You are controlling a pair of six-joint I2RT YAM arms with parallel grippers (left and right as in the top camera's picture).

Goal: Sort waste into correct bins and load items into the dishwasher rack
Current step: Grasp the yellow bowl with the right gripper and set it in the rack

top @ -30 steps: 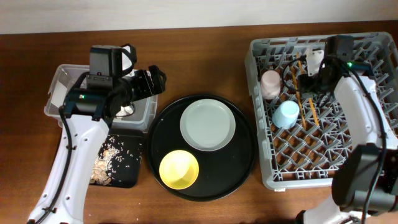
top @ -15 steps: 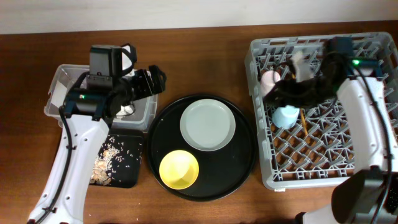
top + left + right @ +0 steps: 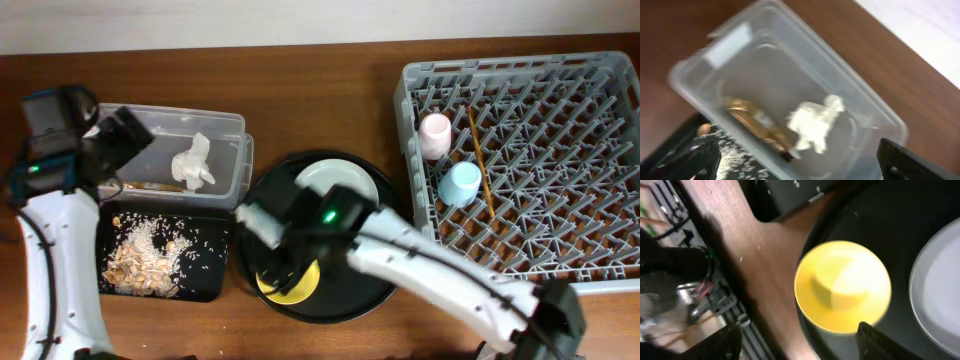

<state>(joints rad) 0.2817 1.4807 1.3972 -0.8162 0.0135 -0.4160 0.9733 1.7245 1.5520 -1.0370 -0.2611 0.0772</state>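
Overhead, you have the grey dish rack (image 3: 412, 200) at 3 o'clock on the table. The pink cup (image 3: 435, 135) and the blue cup (image 3: 461, 183) stand in its left columns, the pink one at 12 o'clock from the blue. The chopsticks (image 3: 479, 160) lie slanted across the pegs just beside both cups.

The round black tray (image 3: 393, 205) sits mid-table. On it, the plate (image 3: 335, 178) is at 12 o'clock and the yellow bowl (image 3: 298, 287) at 7 o'clock, each partly hidden by your right arm.

At 10 o'clock from that tray is the clear tub (image 3: 236, 150). It holds the white tissue (image 3: 193, 160) and the gold-brown wrapper (image 3: 150, 186), apart from each other. At 6 o'clock from the tub lies the black rectangular tray (image 3: 208, 275) with the food scraps (image 3: 140, 255) scattered in it.

Your left wrist camera looks down into the tub. The left claw (image 3: 800, 165) is spread wide with nothing between its tips. A pale label (image 3: 729, 44) on the tub's rim is too blurred for you to read.

Your right wrist camera shows the right claw (image 3: 800, 340) also spread wide and empty, poised over the bowl's near rim. The bowl rests on the tray, clear of the plate at its 3 o'clock.
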